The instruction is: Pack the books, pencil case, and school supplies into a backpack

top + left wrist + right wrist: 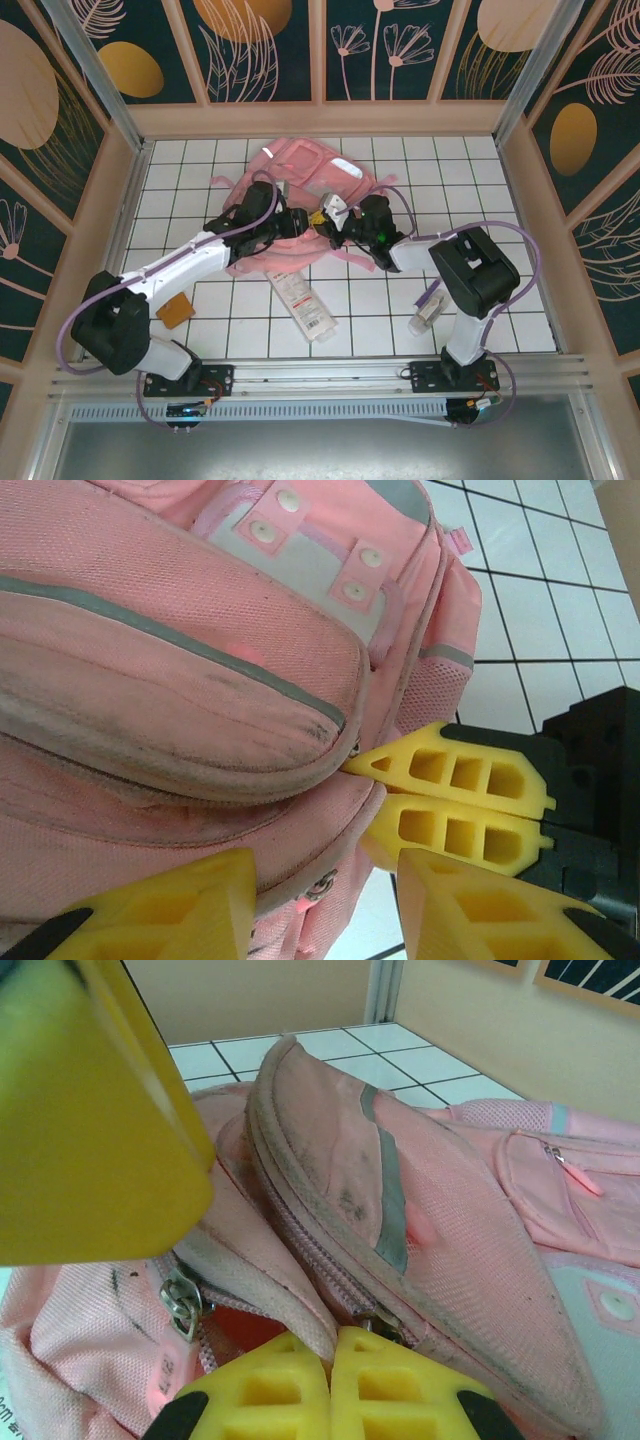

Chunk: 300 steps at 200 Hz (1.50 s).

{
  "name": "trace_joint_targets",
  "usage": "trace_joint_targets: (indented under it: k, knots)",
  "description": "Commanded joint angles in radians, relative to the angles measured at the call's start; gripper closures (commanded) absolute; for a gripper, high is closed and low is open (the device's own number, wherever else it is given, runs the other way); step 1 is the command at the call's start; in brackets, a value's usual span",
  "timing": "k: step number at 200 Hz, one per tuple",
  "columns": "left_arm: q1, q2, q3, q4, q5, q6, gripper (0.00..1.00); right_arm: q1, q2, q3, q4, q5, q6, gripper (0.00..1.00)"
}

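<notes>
Top external, near to far | lower left: book | lower centre: pencil case | lower right: pen, tube | centre: backpack, both arms on it | left wrist: left gripper spread at backpack edge | right wrist: right gripper pressed together, pinching backpack zipper rim

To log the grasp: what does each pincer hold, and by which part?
The right pincer pinches the backpack at its zippered flap edge; the left pincer stands open, holding nothing.
</notes>
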Motion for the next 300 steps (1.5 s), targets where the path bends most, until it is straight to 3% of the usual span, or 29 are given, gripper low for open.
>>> trace_joint_targets:
  k: [1,39,91,139,178,226,267,281,300]
  knots:
    - [-0.027,0.052,0.028,-0.047,0.01,-0.021,0.58,0.022,-0.027,0.041,0.109,-0.019,0.034,1.0]
    - [-0.084,0.004,-0.03,-0.019,0.049,-0.041,0.61,0.014,-0.032,0.068,0.022,0.01,0.007,1.0]
    - [-0.108,-0.04,-0.117,0.001,0.076,-0.11,0.59,0.016,-0.03,0.045,0.096,-0.069,-0.025,1.0]
    - [-0.109,-0.055,-0.112,-0.013,-0.214,-0.203,0.51,0.042,-0.042,0.052,0.045,-0.14,-0.081,1.0]
    - [-0.098,-0.052,-0.071,-0.094,-0.43,-0.234,0.59,0.066,-0.065,0.065,-0.06,-0.164,-0.162,1.0]
    - [-0.095,-0.004,-0.095,-0.035,-0.417,-0.161,0.62,0.074,-0.079,0.07,-0.077,-0.196,-0.168,1.0]
    - [-0.054,-0.016,-0.094,-0.084,-0.531,-0.164,0.89,0.074,-0.113,0.067,-0.145,-0.31,-0.282,1.0]
    - [-0.027,-0.059,-0.124,-0.025,-0.466,-0.078,1.0,0.075,-0.117,0.073,-0.201,-0.29,-0.337,1.0]
    - [-0.004,-0.131,-0.178,0.081,-0.319,0.097,1.0,0.063,-0.119,0.082,-0.281,-0.251,-0.418,1.0]
